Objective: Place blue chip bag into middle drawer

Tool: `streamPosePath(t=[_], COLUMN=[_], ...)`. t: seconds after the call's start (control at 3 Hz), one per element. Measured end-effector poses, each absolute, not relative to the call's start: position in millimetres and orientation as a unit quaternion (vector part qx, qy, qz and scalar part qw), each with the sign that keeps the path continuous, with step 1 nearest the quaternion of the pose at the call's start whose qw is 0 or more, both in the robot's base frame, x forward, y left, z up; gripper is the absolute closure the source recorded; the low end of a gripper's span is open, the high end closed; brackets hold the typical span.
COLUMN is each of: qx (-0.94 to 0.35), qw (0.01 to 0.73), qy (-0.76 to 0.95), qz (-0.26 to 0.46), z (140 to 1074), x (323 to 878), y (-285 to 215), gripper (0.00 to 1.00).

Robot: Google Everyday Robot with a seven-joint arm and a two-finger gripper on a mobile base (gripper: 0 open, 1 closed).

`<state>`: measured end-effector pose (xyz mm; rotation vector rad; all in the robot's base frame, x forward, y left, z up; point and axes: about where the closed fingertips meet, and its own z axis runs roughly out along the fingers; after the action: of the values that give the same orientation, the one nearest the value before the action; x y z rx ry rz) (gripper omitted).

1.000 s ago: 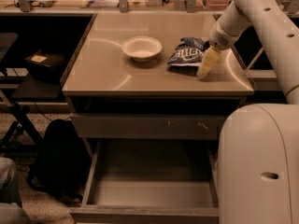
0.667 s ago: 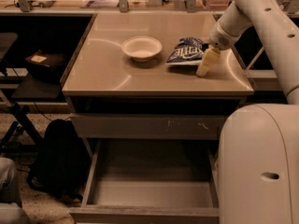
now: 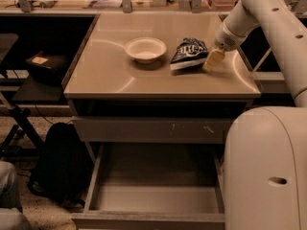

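We find the middle drawer (image 3: 153,198) open at lower centre, the blue chip bag (image 3: 188,53) unlifted on the worktop (image 3: 120,80) above, the pincer (image 3: 213,60) at its right edge, grip state indeterminable; pick and transfer remain.

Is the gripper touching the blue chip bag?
Cannot tell. Camera view: the gripper is at the right edge of the blue chip bag; no plain gap or contact.

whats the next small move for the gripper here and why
Probably ease the gripper a little closer onto the crinkled dark-blue foil chip bag: it sits at the bag's edge away from the round white bowl, the bag rests on the tan countertop, and the wide grey metal middle drawer below stands open.
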<state>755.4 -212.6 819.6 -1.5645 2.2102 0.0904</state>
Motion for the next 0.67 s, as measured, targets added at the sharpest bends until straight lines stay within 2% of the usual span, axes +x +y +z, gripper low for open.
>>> streamPosePath(t=[0.33, 0.67], qx=[-0.564, -0.568], qw=[0.214, 0.208], qy=[0.797, 0.795], qz=[0.033, 0.036], z=[820, 823], x=[755, 741], y=[-213, -211], gripper=[0.88, 1.00])
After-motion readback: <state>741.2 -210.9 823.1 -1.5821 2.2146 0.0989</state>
